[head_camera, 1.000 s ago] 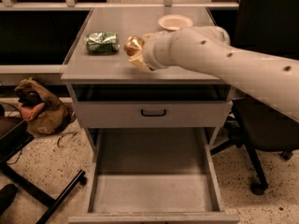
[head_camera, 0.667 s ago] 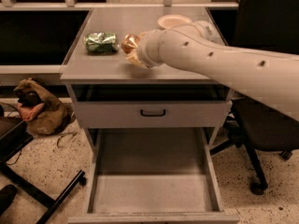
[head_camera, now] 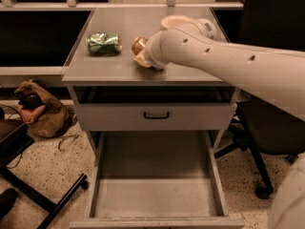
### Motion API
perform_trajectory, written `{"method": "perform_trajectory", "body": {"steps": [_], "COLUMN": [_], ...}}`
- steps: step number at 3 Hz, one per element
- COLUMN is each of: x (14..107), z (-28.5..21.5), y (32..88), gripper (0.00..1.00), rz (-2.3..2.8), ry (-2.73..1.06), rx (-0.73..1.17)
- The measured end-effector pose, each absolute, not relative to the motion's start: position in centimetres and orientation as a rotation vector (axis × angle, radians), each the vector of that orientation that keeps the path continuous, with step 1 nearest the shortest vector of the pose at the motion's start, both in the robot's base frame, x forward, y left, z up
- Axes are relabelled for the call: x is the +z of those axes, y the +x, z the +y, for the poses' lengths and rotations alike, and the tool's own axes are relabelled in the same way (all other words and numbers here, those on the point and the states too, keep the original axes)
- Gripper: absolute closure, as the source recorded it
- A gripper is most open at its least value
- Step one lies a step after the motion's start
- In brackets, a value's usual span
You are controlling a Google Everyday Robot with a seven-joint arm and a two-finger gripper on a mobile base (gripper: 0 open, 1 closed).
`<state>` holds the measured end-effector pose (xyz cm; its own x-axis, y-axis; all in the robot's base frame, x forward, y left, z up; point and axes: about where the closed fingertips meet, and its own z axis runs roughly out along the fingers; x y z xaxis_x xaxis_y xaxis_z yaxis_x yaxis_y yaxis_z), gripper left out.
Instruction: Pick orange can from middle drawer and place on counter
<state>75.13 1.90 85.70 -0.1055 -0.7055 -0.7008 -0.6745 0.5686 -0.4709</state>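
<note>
The orange can (head_camera: pixel 138 45) is small and shiny. It sits at the tip of my gripper (head_camera: pixel 142 56), low over the counter (head_camera: pixel 109 68) near its middle. The gripper is shut on the can, with a pale finger (head_camera: pixel 143 62) showing under it; my white arm (head_camera: pixel 224 63) reaches in from the right and hides the rest. The middle drawer (head_camera: pixel 157 197) is pulled out below, and its grey floor is bare.
A shiny green can (head_camera: pixel 104 43) lies on the counter to the left of the orange can. A pale bowl (head_camera: pixel 174 20) stands behind the arm. The drawer front with a black handle (head_camera: pixel 156 114) is shut. A brown bag (head_camera: pixel 38 111) lies on the floor at left, a black chair (head_camera: pixel 271 132) stands at right.
The gripper with the orange can has shifted a little further back over the counter. The green can and the drawer have not moved.
</note>
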Motion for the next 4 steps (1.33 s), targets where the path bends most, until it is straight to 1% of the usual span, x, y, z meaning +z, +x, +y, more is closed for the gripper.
{"method": "perform_trajectory", "body": {"steps": [1, 2, 4], "x": [86.05, 86.06, 86.06], "z": [1.90, 1.90, 1.91], "y": [75.13, 75.13, 75.13], "gripper": [1.00, 0.83, 0.36], "rz": [1.812, 1.812, 1.812], "ry": [-1.132, -1.132, -1.132], "rx": [-0.039, -0.039, -0.039]}}
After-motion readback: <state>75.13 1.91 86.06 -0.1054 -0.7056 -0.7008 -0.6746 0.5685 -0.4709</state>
